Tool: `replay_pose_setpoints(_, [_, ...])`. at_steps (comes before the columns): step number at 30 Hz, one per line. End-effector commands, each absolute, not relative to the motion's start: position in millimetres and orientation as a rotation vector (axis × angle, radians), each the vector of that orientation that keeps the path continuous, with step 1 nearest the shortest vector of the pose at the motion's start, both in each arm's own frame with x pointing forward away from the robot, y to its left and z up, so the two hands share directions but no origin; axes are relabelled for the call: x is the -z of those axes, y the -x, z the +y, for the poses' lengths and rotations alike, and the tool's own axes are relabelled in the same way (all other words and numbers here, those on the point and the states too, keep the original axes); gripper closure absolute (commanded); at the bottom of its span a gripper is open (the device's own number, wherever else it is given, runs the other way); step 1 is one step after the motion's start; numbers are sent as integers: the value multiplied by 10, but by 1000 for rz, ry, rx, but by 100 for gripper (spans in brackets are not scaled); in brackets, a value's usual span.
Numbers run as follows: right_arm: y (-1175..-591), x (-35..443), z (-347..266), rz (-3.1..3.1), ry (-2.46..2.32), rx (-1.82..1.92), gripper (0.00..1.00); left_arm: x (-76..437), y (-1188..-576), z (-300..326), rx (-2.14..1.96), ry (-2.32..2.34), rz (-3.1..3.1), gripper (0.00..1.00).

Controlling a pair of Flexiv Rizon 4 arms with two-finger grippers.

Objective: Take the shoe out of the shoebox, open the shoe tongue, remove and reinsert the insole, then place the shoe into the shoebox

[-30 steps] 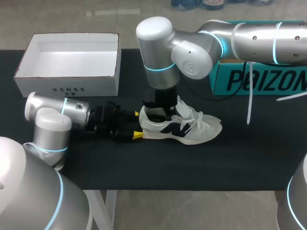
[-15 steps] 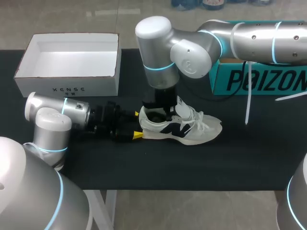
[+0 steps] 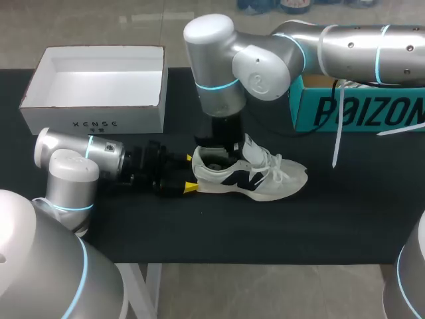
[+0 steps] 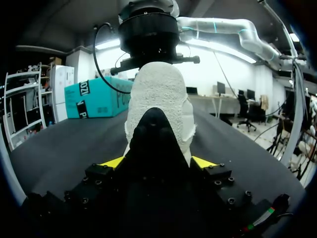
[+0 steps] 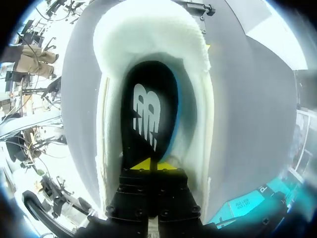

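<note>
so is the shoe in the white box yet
No, the shoe lies on the black table, outside the white shoebox.

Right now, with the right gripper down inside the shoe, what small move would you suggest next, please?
Probably raise the right gripper slowly: its tips look pinched on the insole, and the left gripper clamps the shoe at its heel.
</note>
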State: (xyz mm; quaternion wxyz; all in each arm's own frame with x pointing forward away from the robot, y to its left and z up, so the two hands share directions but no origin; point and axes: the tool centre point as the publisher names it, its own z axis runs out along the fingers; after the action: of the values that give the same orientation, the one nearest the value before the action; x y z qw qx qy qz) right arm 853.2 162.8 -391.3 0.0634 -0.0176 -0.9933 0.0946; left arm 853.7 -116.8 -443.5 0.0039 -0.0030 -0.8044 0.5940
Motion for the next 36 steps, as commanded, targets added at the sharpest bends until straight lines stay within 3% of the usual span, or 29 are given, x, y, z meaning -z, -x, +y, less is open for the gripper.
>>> replay_pose_setpoints(1, [-8512,3756,1601,-3011,57,-296,100,4488,-8547,-1195,-1863,9,-2521,100])
replay_pose_setpoints(21, [-8623,3600,1270,-3062,230,-240,100,4488,-8547,-1195,-1863,9,-2521,100])
replay_pose_setpoints(36, [-8769,3520,1472,-3112,247,-89,100,4488,-8547,-1195,-1863,9,-2521,100])
